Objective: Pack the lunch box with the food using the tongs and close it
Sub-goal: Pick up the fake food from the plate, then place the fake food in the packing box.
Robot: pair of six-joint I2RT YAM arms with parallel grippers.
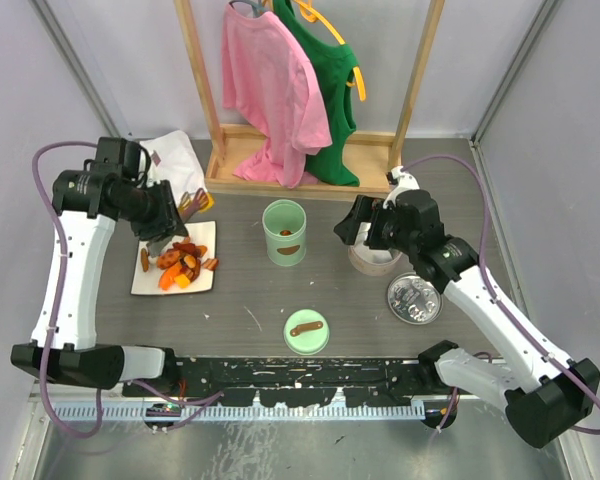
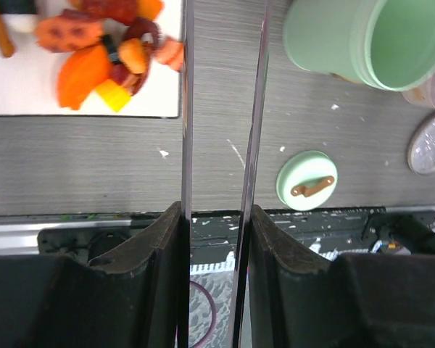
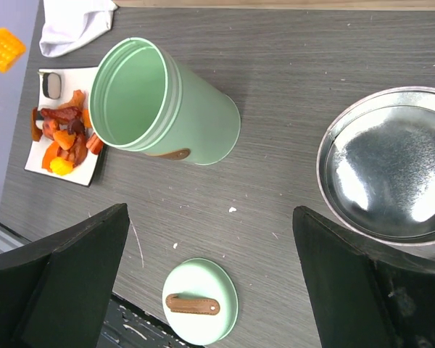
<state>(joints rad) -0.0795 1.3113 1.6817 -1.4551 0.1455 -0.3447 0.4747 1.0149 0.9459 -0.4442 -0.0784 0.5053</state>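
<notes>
The food (image 1: 180, 262) is a heap of orange, red and dark brown pieces on a white plate (image 1: 145, 285) at the left. My left gripper (image 1: 162, 228) hangs over the plate's far edge, shut on the tongs (image 2: 186, 109). The tongs' two thin arms run up past the food (image 2: 101, 51), and their tips are in view. The lunch box (image 1: 284, 232), a mint green cylinder, stands open in the middle. Its lid (image 1: 307, 331), with a brown strap, lies on the table nearer the arms. My right gripper (image 1: 365, 225) hovers open to the right of the lunch box (image 3: 159, 109), holding nothing.
A steel bowl (image 1: 415, 298) sits at the right, and a pale round container (image 1: 375, 262) stands under my right wrist. A wooden rack (image 1: 310, 160) with pink and green shirts stands at the back. A white cloth (image 1: 175, 160) lies behind the plate.
</notes>
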